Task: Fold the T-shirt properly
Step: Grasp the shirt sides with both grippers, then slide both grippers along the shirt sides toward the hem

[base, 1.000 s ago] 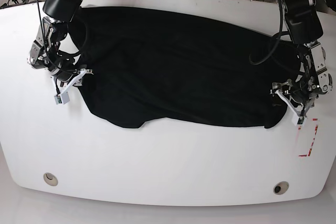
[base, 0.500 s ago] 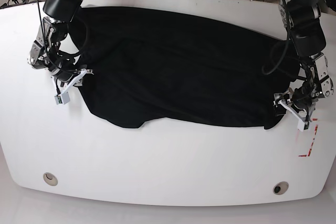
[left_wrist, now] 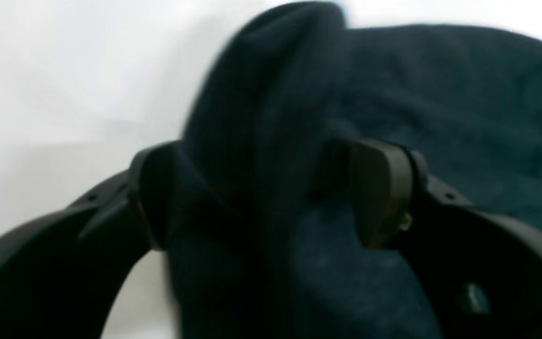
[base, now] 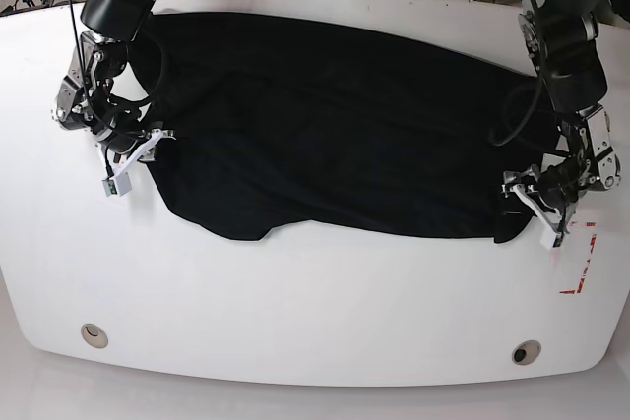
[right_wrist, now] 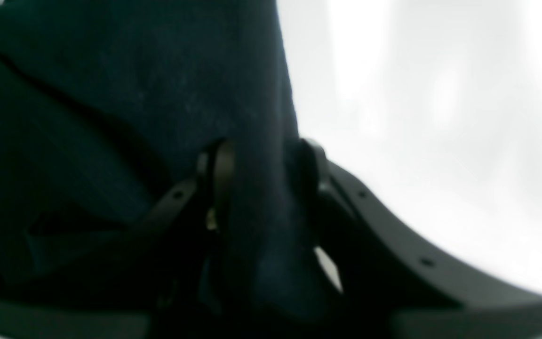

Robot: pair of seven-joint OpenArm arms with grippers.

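From where I sit, the T-shirt [base: 335,135] lies spread across the far half of the white table [base: 295,312], its long axis running left to right in the base view, and I have one arm at each end of it. That is what the coming fold turns on: the cloth stretches between my two grippers, so each is at its own end and neither is nearer the middle.

The right gripper [base: 133,156] is at the left end in the base view. Its wrist view shows the jaws pinched close on a narrow upright ridge of black fabric [right_wrist: 261,188], bare table just beside it to the right. I read that as a firm grip on the shirt's edge.

The left gripper [base: 536,206] is at the right end, near the red tape marks [base: 581,263]. Its jaws stand far wider apart, and a thick bunched fold of cloth [left_wrist: 261,165] lies below and between the pads [left_wrist: 379,193], not pressed by both of them — so I judge it is not holding the shirt yet.

The near hem sags unevenly, with a dip left of centre. Both ends would need to travel together — if one leads, the cloth will skew.
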